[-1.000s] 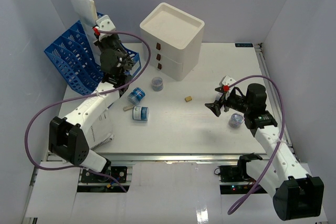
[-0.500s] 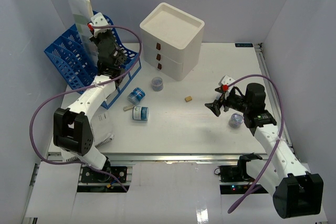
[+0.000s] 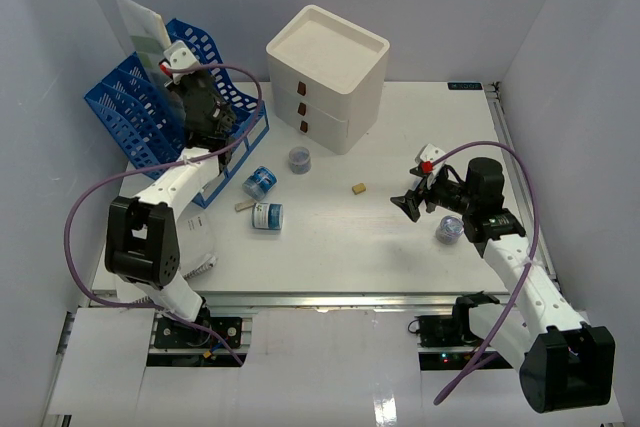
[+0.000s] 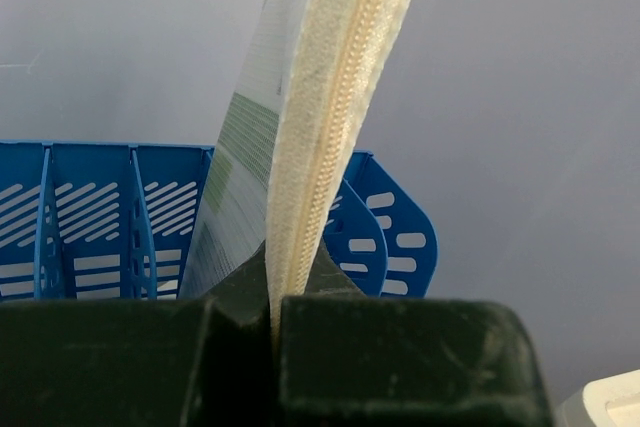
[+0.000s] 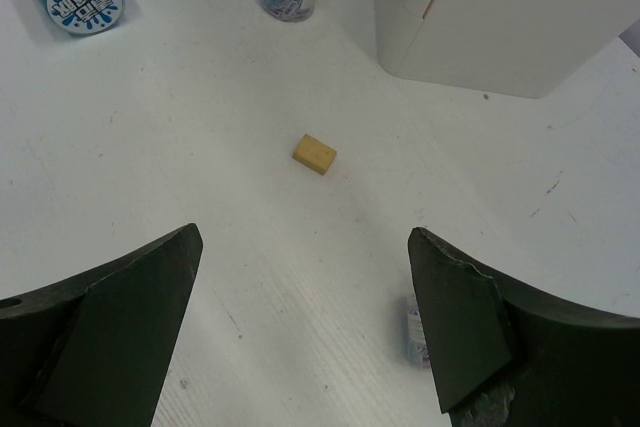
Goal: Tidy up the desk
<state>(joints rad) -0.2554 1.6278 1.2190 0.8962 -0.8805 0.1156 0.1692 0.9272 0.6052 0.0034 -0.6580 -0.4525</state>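
Observation:
The desk [image 3: 400, 257] is a white tabletop with loose items on it. My left gripper [image 3: 178, 65] is raised over the blue file rack [image 3: 145, 122] at the back left. It is shut on the zipper edge of a clear pouch [image 3: 140, 25], which stands upright above the rack. In the left wrist view the beige zipper of the pouch [image 4: 320, 97] rises from between my closed left gripper [image 4: 272, 287], with the rack [image 4: 90, 217] behind it. My right gripper [image 3: 412, 205] hovers open and empty over the desk, right of a small yellow block [image 5: 314, 153].
A white three-drawer box [image 3: 328, 75] stands at the back centre. Two blue-labelled cans [image 3: 260, 181] [image 3: 267, 216], a small clip jar [image 3: 299, 159] and the yellow block [image 3: 357, 188] lie mid-desk. Another small jar [image 3: 449, 229] sits by my right arm. White papers [image 3: 195, 242] lie front left.
My left arm has shifted the pouch a little to the left and down, still above the rack. The right arm has barely moved.

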